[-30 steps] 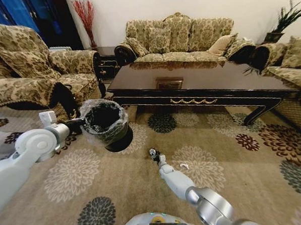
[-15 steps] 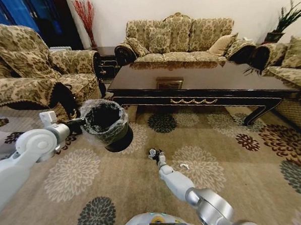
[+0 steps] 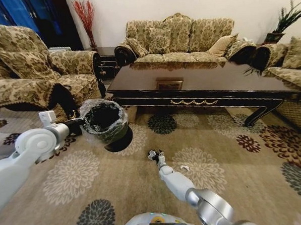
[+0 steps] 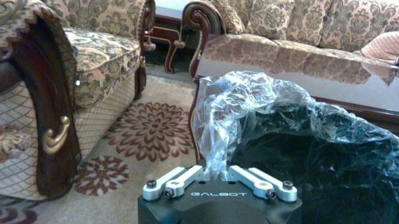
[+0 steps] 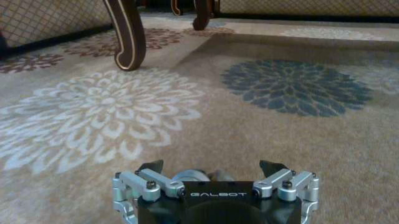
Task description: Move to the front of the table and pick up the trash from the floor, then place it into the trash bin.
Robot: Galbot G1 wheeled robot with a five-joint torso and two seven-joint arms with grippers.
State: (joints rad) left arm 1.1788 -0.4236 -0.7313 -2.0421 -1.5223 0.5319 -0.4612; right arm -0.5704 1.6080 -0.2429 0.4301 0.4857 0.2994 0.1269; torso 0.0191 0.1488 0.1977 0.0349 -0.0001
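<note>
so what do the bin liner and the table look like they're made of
Bin liner: thin clear plastic film, going by its crinkles and shine, pinched in the left gripper. Table: likely dark varnished wood; its glossy top mirrors the sofa, and the front edge carries gold trim.

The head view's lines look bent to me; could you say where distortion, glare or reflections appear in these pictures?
Head view: wide-angle bending curves the table edge; its glossy top mirrors the sofa. Left wrist view: the trash bin liner glints. Right wrist view: carpet near the claw looks soft.
</note>
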